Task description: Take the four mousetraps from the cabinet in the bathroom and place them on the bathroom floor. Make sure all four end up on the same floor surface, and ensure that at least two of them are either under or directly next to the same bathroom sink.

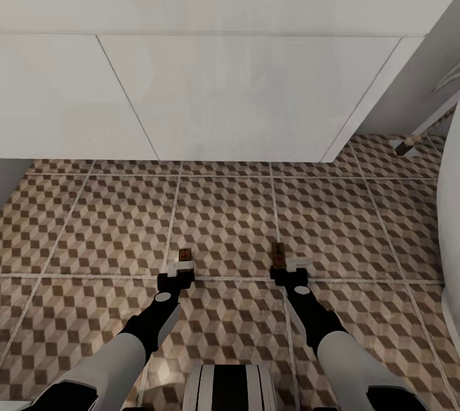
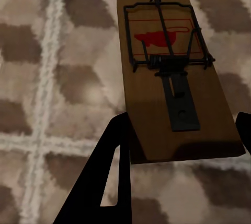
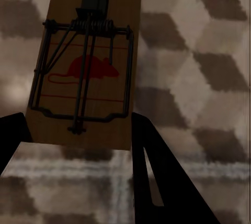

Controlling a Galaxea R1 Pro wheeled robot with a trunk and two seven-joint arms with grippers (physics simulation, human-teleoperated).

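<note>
My left gripper (image 1: 181,269) is shut on a tan wooden mousetrap (image 1: 185,253), held low over the cube-patterned bathroom floor (image 1: 230,219). Up close the mousetrap (image 2: 172,78) shows dark wire and a red mouse mark, its near end between the black fingers (image 2: 107,179). My right gripper (image 1: 289,267) is shut on a second mousetrap (image 1: 278,251). That mousetrap (image 3: 89,62) sits between its fingers (image 3: 157,172) above the tiles. The white sink (image 1: 243,92) stands just ahead of both grippers. The cabinet is out of view.
A white rounded edge (image 1: 450,239) rises along the right side. A slim white leg with a dark foot (image 1: 404,146) slants onto the floor beside the sink's right end. A grey wall strip (image 1: 9,178) shows at the left.
</note>
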